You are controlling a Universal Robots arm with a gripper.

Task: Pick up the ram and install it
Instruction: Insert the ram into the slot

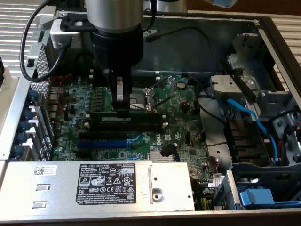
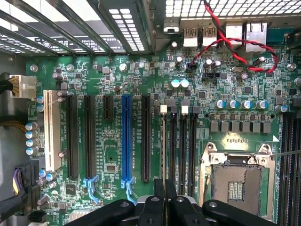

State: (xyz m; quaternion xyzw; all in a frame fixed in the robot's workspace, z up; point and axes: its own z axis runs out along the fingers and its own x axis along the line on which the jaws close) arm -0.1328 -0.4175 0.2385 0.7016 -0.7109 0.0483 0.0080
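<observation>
Exterior view showed the hand [image 1: 121,108] clamped on the middle of the ram [image 1: 146,115], held edge-down at the black memory slots [image 1: 141,127]. The stick looked light, stiff and fragile, best gripped by its flat faces mid-length.

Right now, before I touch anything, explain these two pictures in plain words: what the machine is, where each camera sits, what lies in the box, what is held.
The machine is a robot arm that ends in a gripper, two fingers that pinch. The exterior view comes from a camera off the arm, looking down into an open computer case. The wrist view comes from a camera on the arm's wrist, looking down past the fingers. In the case lies a green motherboard with black memory slots, a blue expansion slot and a processor socket. A silver power supply sits along the exterior view's lower edge, with blue cables on its right. The gripper is shut on the ram, a thin green stick held on edge at the memory slots.
</observation>
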